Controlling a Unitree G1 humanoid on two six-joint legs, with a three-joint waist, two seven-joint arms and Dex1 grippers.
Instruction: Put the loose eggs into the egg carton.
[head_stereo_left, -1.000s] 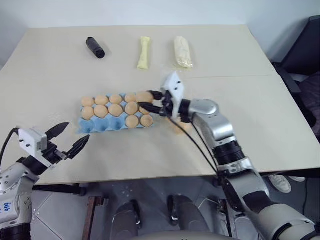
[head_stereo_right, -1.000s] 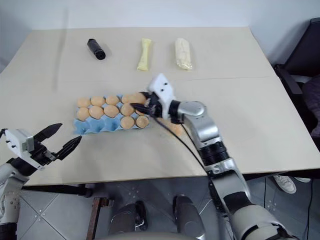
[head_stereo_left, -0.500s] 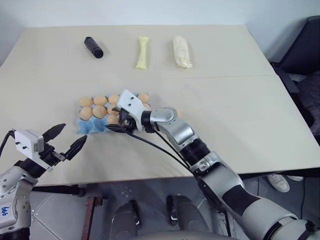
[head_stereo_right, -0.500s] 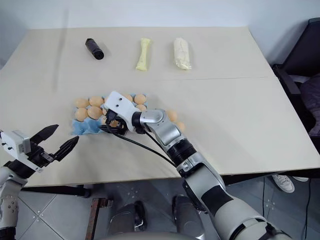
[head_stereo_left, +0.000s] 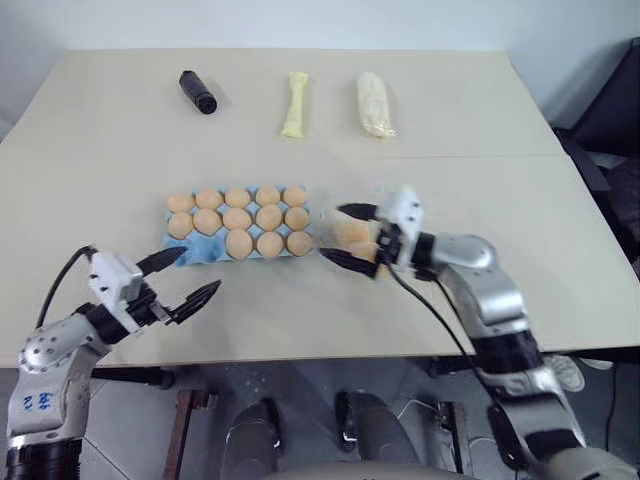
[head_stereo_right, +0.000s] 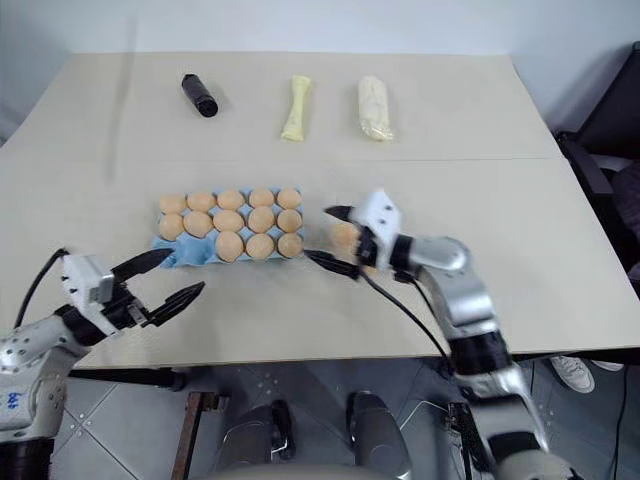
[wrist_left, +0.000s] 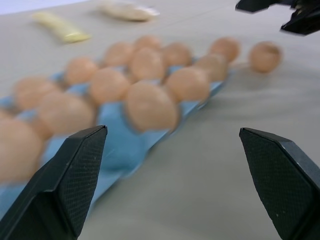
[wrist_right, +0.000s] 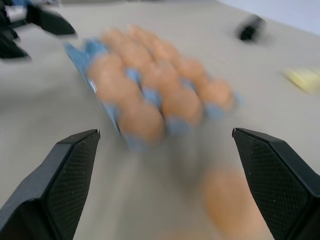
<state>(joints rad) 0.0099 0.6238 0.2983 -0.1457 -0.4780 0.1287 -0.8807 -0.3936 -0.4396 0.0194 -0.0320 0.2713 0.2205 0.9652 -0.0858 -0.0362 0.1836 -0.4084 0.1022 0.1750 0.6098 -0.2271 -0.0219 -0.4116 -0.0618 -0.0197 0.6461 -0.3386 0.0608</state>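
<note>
The left gripper (head_stereo_left: 181, 277) hangs over the near left part of the table (head_stereo_left: 120, 150), close to its front edge, black fingers spread wide and pointing toward the egg carton (head_stereo_left: 190, 251), with the upper fingertip at its near left corner. That light blue carton sits mid-table, a little left of centre, well in from every edge; its scalloped rim shows along the near left corner, where two cups in the front row stand empty. The other cups hold smooth orange-tan eggs, thirteen by my count. Far behind it, near the back edge, lie a black cylinder (head_stereo_left: 197, 92), a pale yellow packet (head_stereo_left: 293, 104) and a cream-coloured packet (head_stereo_left: 374, 104), with plenty of open surface in between. Just right of the carton, the right gripper (head_stereo_left: 351, 234) has its fingers splayed apart, and the loose eggs (head_stereo_right: 342, 237) rest on the table between those fingers, unpinched. Further right the tabletop runs on past a seam to its right edge.
</note>
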